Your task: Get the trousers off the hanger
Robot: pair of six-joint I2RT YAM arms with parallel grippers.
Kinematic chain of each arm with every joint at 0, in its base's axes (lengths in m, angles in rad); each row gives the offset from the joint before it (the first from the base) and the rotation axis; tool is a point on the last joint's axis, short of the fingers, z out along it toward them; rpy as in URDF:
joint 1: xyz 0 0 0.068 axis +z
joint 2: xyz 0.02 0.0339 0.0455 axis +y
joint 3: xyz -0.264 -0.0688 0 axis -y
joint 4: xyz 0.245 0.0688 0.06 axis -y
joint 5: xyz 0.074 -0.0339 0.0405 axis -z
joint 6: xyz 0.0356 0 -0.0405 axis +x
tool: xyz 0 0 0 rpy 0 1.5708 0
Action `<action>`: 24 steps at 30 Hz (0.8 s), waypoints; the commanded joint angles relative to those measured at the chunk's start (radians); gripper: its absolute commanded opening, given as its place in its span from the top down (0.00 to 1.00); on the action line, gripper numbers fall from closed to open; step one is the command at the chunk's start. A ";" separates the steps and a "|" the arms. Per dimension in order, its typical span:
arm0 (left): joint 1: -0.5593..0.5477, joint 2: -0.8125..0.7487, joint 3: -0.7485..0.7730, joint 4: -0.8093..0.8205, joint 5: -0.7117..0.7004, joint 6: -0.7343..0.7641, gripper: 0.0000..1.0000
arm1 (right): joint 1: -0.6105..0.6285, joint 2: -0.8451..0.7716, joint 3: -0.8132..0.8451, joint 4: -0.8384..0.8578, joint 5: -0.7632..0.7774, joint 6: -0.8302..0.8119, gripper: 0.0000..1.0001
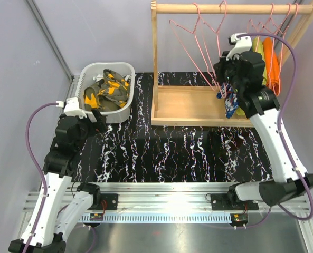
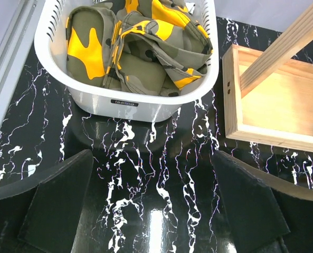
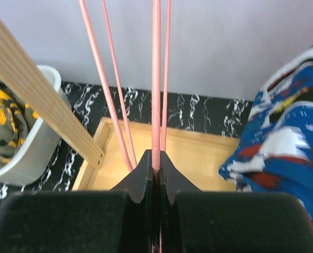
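Observation:
The blue trousers with white-red print (image 1: 230, 104) hang over the wooden rack's base, just right of my right gripper (image 1: 223, 84); the arm hides their top. They also show at the right of the right wrist view (image 3: 288, 147). My right gripper (image 3: 155, 166) is shut on a pink hanger wire (image 3: 155, 79). The olive camouflage trousers (image 1: 107, 90) lie crumpled in the white basket (image 1: 125, 112), as the left wrist view (image 2: 140, 52) also shows. My left gripper (image 2: 153, 211) is open and empty above the marbled table, just in front of the basket (image 2: 145, 108). The black-white-grey trousers are out of view.
The wooden rack has a tray base (image 1: 190, 105) and a top rail (image 1: 230, 8) with several pink hangers (image 1: 198, 31). A plain orange garment (image 1: 272, 60) and a lime-green one (image 1: 258, 45) hang at its right end. The rack's left post (image 3: 40, 89) stands well to the left of my right gripper.

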 commanded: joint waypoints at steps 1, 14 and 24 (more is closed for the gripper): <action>-0.003 0.014 0.006 0.040 -0.011 0.017 0.01 | 0.006 0.048 0.086 0.153 0.004 -0.012 1.00; -0.002 0.019 0.003 0.029 -0.003 0.044 0.01 | 0.056 0.210 0.144 0.146 -0.074 0.039 1.00; 0.003 0.031 0.010 0.015 -0.025 0.040 0.01 | 0.059 0.112 0.123 0.031 0.010 0.036 0.43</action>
